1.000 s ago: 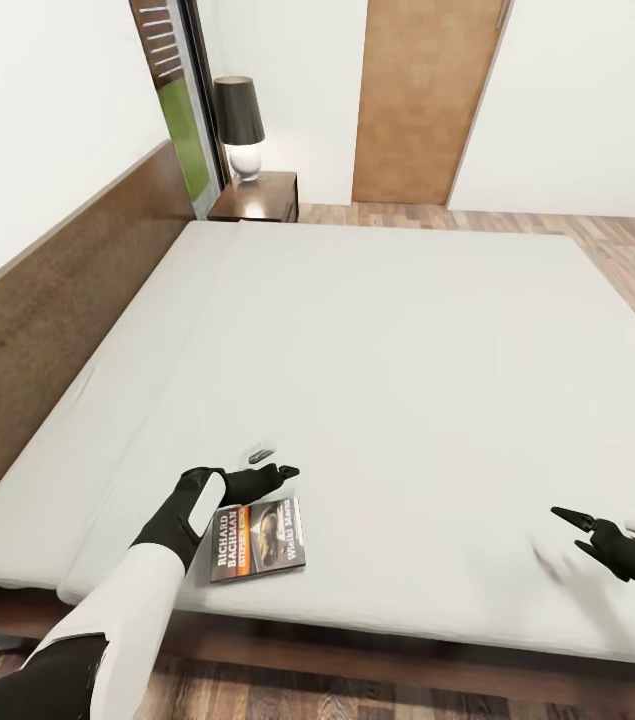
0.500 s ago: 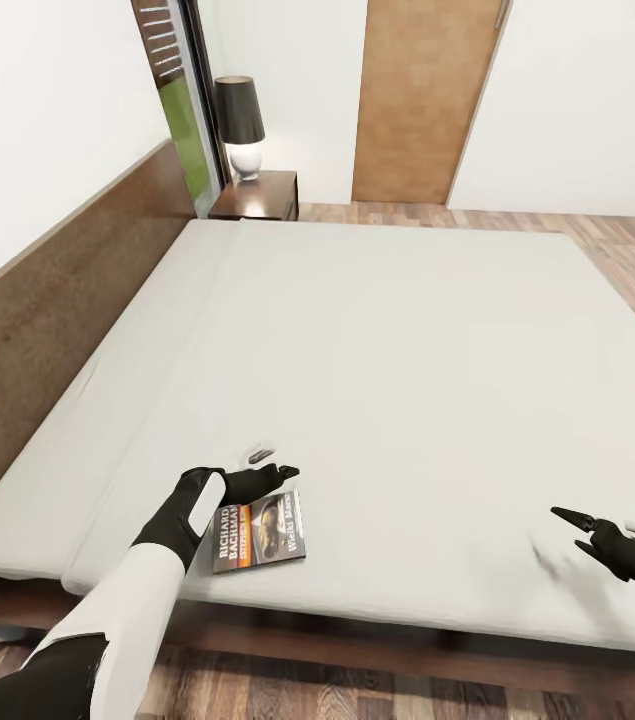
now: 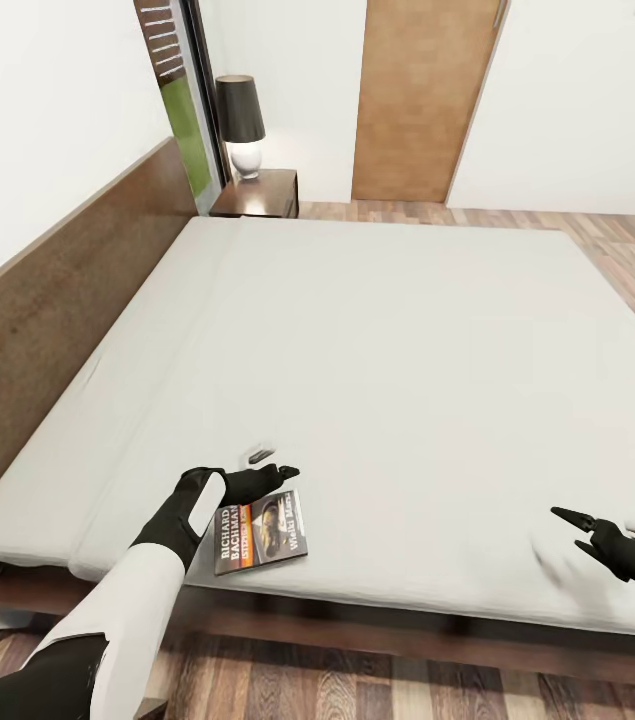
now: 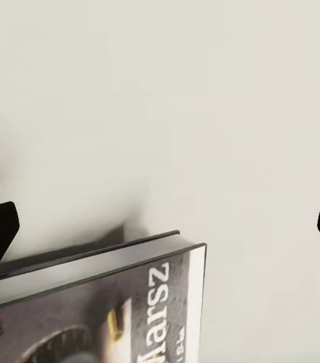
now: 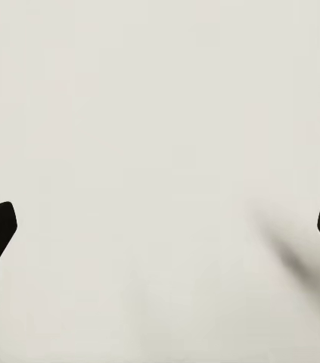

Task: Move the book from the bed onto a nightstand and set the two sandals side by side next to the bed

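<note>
While flat on the bed (image 3: 407,340), the book (image 3: 260,531) beneath the spread left claw (image 3: 275,463).

On the book (image 3: 260,531) lying near the bed's (image 3: 407,350) near edge, you can read "RICHARD BACHMAN" in white capitals along the cover's left side, beside the orange band. Your left wrist camera catches the white letters "arsz" on that cover (image 4: 107,310). The smaller print on the band is too blurred to read.
</note>
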Available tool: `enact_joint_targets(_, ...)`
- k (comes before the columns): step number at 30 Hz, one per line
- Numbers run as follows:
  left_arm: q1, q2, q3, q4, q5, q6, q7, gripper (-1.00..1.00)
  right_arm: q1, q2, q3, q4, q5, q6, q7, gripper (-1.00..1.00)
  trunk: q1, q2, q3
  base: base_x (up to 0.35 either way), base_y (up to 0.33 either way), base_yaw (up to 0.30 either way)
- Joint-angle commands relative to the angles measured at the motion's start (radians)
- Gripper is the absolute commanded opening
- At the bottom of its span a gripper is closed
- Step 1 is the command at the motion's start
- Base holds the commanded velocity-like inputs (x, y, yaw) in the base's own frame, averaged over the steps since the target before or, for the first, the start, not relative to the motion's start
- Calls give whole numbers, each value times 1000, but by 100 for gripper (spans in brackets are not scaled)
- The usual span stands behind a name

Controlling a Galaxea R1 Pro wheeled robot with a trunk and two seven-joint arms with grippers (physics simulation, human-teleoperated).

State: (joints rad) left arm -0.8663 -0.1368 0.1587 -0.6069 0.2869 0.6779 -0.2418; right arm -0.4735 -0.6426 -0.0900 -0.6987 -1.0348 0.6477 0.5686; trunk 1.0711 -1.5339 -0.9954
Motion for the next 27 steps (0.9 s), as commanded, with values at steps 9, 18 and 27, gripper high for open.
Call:
enact_joint_targets(9, 0, -1, 7, -1, -3, 8, -2, 100, -1, 0, -2, 0, -4, 7, 1, 100, 0, 0, -1, -20, 0, 0)
enact_joint_targets(18, 0, -1, 7, -1, -3, 8, -2, 100, -1, 0, -2, 1, -4, 7, 0, 100, 0, 0, -1, -128, 0, 0)
enact_joint_targets(27, 0, -1, 7, -1, -3, 8, -2, 100, -1, 0, -2, 0, -4, 7, 0, 100, 0, 0, -1, -3, 0, 0)
